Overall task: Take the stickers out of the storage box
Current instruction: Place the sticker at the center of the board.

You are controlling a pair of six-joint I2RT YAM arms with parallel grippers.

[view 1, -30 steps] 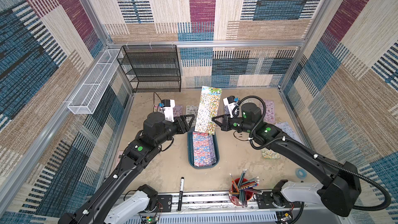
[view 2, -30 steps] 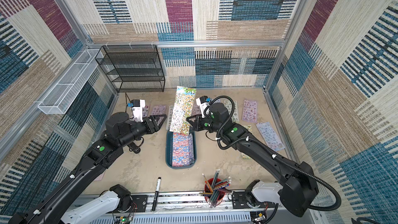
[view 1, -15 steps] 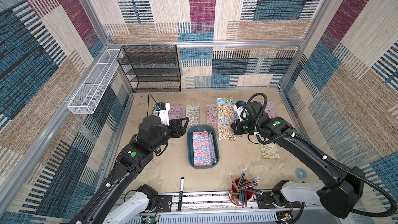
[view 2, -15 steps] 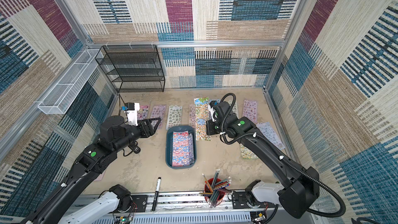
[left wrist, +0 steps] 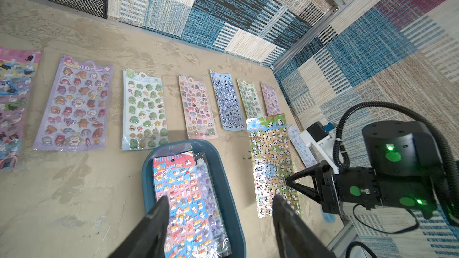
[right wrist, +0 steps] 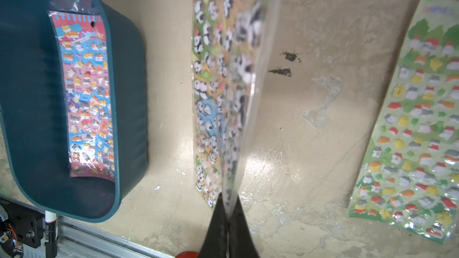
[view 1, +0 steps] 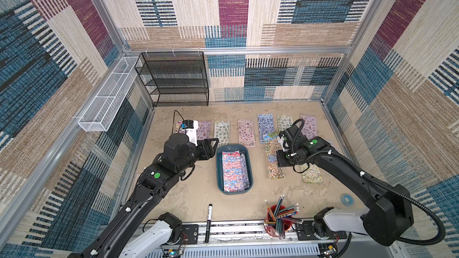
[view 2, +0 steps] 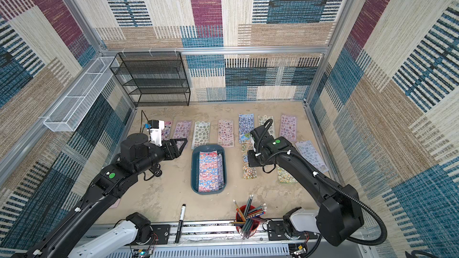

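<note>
Both top views: we list the shallow teal plastic storage box (view 1: 218,174) on the table (view 1: 193,194), glossy stickers (view 1: 233,170) inside, left end effector (view 1: 214,148) wide beside it; left wrist: lilac sheet (left wrist: 74,103) lettered "3D"; right wrist: right end effector (right wrist: 229,201) pinching the panda sheet's (right wrist: 213,83) slick edge, which we fear may slip.

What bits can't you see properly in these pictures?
- Sheets beneath the top sheet in the storage box: covered, uncountable in every view.
- Right hand: fingertips hidden under its own wrist in both top views.
- Panda sheet: blurred close to the right wrist camera.
- Pink sheet: cut off by the left wrist view's edge.
</note>
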